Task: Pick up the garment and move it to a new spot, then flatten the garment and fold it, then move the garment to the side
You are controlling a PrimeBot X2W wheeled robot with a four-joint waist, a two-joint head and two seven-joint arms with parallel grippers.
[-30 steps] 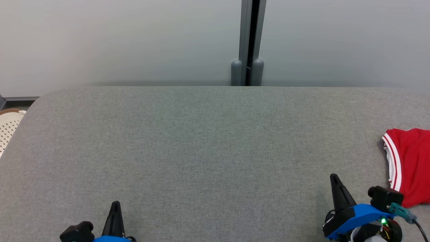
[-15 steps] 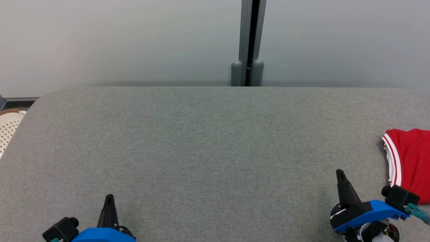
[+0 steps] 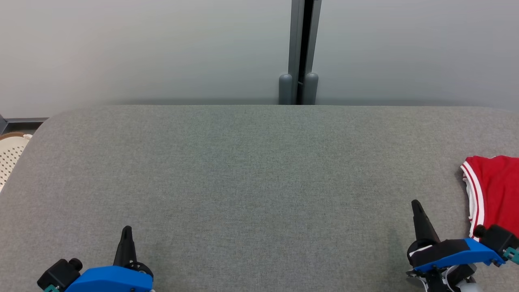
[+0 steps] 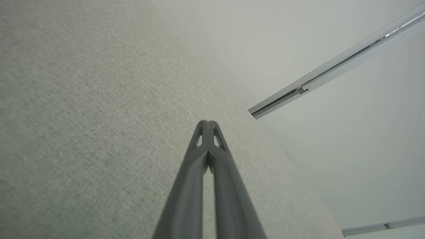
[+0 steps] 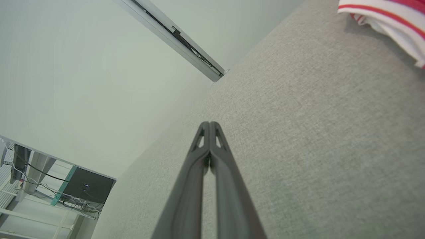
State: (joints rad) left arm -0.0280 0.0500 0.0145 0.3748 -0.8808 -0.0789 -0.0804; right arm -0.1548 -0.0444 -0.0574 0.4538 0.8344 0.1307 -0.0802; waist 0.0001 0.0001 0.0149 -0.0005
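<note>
The red garment point(image 3: 495, 188) with white-striped trim lies at the right edge of the frame on the grey surface point(image 3: 251, 170), just where it lay a second ago. The right claw point(image 3: 415, 202), clenched on nothing, sits at the lower right, its blue body overlapping the garment's lower corner in the head view. Its tip has shifted right and slightly up the frame. The left claw point(image 3: 126, 228), also clenched and empty, is at the lower left, having drifted left and upward.
</note>
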